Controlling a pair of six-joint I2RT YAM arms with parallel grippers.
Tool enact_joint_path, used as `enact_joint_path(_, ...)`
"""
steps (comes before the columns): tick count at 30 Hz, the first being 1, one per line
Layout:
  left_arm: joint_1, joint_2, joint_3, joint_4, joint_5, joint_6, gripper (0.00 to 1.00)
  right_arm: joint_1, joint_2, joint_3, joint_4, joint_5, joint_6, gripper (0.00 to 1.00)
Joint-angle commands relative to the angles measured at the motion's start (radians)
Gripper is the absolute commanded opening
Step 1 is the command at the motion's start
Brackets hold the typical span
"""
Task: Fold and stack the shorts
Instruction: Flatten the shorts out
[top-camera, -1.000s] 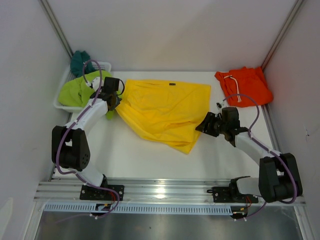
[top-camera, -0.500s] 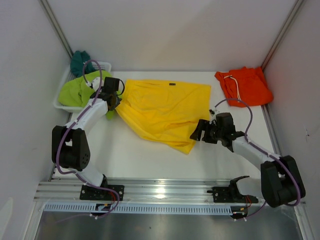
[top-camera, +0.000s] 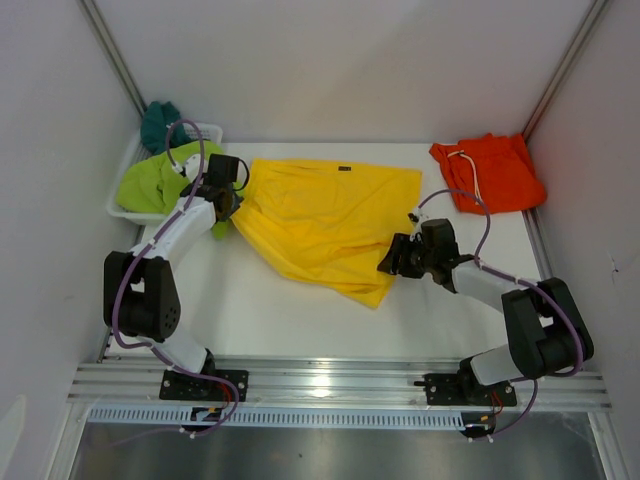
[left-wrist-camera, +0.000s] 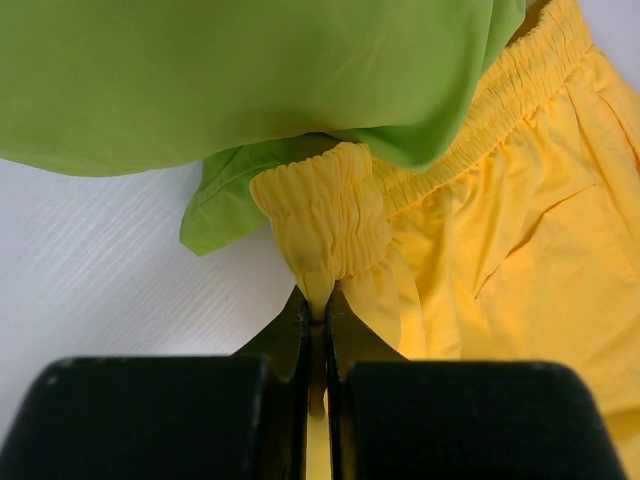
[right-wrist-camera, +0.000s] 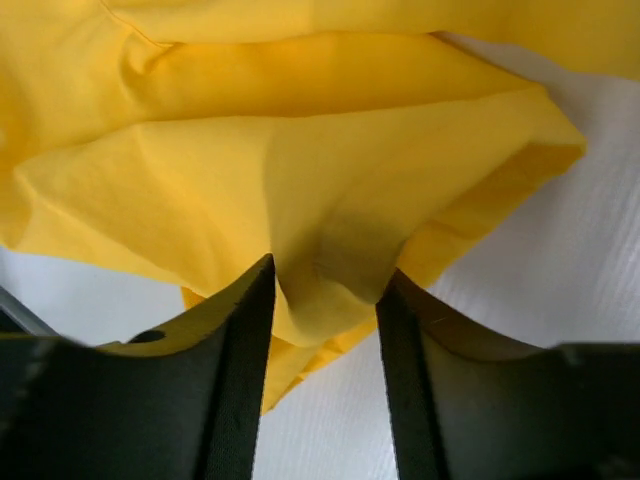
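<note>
Straddling yellow shorts: right end effector

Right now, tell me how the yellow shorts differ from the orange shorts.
The yellow shorts lie spread across the middle of the table; the orange shorts sit bunched in the far right corner. The left gripper is shut on the yellow shorts' waistband and the open right gripper straddles a fold of them; neither touches the orange shorts. The orange shorts show a white drawstring, the yellow shorts a small dark label. Both lie on the table.
</note>
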Motion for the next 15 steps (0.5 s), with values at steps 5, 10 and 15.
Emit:
enact_joint_path(5,-0.003,-0.010,0.035,0.022,-0.027,0.030,0.00,0.010,0.005,0.083,0.049,-0.097,0.015,0.01)
enact_joint_path(10,-0.003,-0.010,0.036,0.022,-0.034,0.036,0.00,-0.053,0.022,0.196,-0.041,-0.177,0.092,0.00)
enact_joint_path(15,-0.003,-0.001,0.039,0.024,-0.039,0.038,0.00,-0.174,0.146,0.307,-0.009,-0.292,0.245,0.00)
